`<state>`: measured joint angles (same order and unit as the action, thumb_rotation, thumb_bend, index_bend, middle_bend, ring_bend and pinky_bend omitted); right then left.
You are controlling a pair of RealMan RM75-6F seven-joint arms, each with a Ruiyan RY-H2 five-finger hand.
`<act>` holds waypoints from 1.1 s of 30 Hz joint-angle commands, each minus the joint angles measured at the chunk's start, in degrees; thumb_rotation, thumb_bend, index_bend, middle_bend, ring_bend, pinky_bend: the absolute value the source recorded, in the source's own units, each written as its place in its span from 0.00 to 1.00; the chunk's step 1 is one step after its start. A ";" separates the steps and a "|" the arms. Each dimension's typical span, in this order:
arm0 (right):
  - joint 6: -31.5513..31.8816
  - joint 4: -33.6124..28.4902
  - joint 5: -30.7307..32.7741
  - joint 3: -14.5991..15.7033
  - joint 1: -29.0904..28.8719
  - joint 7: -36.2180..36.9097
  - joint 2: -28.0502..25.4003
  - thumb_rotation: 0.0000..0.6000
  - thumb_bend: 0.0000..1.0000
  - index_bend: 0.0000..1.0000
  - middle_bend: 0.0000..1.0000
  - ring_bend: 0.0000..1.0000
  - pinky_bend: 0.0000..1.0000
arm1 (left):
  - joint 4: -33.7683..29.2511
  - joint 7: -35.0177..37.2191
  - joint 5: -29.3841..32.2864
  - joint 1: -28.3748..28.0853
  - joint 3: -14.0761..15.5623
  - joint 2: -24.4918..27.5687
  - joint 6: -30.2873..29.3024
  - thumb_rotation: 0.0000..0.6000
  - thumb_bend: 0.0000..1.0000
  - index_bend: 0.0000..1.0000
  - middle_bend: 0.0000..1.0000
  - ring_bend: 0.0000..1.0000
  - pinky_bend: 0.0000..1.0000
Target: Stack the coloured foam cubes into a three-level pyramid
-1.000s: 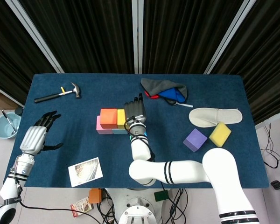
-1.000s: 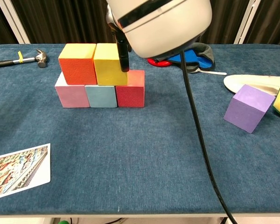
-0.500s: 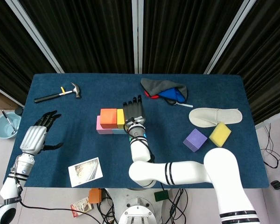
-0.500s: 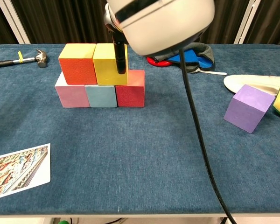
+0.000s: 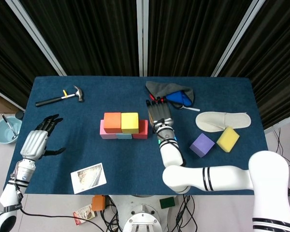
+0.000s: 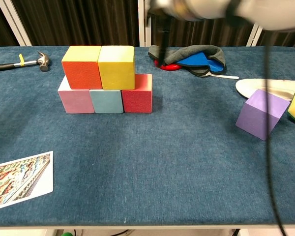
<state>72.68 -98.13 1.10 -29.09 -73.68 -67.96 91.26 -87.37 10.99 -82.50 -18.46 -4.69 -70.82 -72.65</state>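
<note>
Photo card (image 6: 20, 181) at near-left bench (image 6: 152, 172) edge, its left side cut off in chest view. Left robot hand (image 5: 38, 140) hovers over the left edge, fingers spread, holding nothing; not visible from the chest camera.

Mid-bench: stack of cubes. Bottom row pink cube (image 6: 75, 101), light blue cube (image 6: 107, 101), red cube (image 6: 137, 94), touching side by side. On top, orange cube (image 6: 81, 66) and yellow cube (image 6: 116, 67), also touching. From overhead the blue one is almost entirely hidden beneath the upper pair.

Right robot hand (image 5: 160, 116) hangs just right of the stack, apart from it, fingers extended and empty. In chest view it is only a blurred shape along the top edge.

Right side: purple cube (image 6: 261, 113) turned at an angle, and a second yellow cube (image 5: 228, 139) beside it, cut off at the frame edge in chest view. White slipper (image 5: 223, 120) just behind them.

Far side: grey cloth (image 5: 170, 90) over blue and red items, not identifiable. Hammer (image 5: 61, 97) far left.
</note>
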 commanded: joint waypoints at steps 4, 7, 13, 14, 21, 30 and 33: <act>-7.79 7.19 -1.44 4.12 2.53 4.14 0.40 1.00 0.00 0.11 0.18 0.04 0.00 | -0.90 -0.76 0.05 0.06 0.01 0.17 -0.13 0.99 0.11 0.13 0.06 0.03 0.18; -11.22 12.62 -3.42 5.54 2.29 6.20 3.18 1.00 0.00 0.11 0.17 0.04 0.00 | -1.33 -1.13 0.44 0.08 -0.05 0.31 0.06 0.99 0.11 0.13 0.06 0.03 0.18; -15.94 22.38 -8.12 6.43 1.37 11.02 8.54 1.00 0.00 0.11 0.14 0.02 0.00 | -1.97 -1.48 1.23 0.20 -0.26 0.75 0.27 0.99 0.11 0.13 0.06 0.03 0.18; -16.53 23.98 -9.18 6.77 1.13 11.64 9.56 1.00 0.00 0.11 0.14 0.02 0.00 | -2.08 -1.55 1.34 0.21 -0.29 0.81 0.32 0.99 0.11 0.13 0.06 0.03 0.18; -18.67 31.02 -15.06 7.54 -0.26 15.07 14.39 1.00 0.00 0.12 0.13 0.02 0.00 | -2.45 -1.93 1.78 -0.01 -0.51 0.94 0.78 0.99 0.11 0.13 0.06 0.03 0.18; -20.46 36.25 -18.81 7.23 -1.15 17.72 17.85 1.00 0.00 0.12 0.13 0.02 0.00 | -2.20 -1.66 2.18 0.08 -0.62 1.08 0.94 1.00 0.11 0.13 0.06 0.03 0.18; -20.69 36.52 -19.06 7.25 -1.10 17.74 18.16 1.00 0.00 0.12 0.13 0.02 0.00 | -2.07 -1.59 2.05 0.07 -0.56 1.04 0.98 0.99 0.11 0.13 0.06 0.03 0.18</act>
<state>52.01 -61.63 -17.94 -21.83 -74.78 -50.23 109.41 -89.45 9.40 -80.45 -18.40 -5.27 -69.78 -71.67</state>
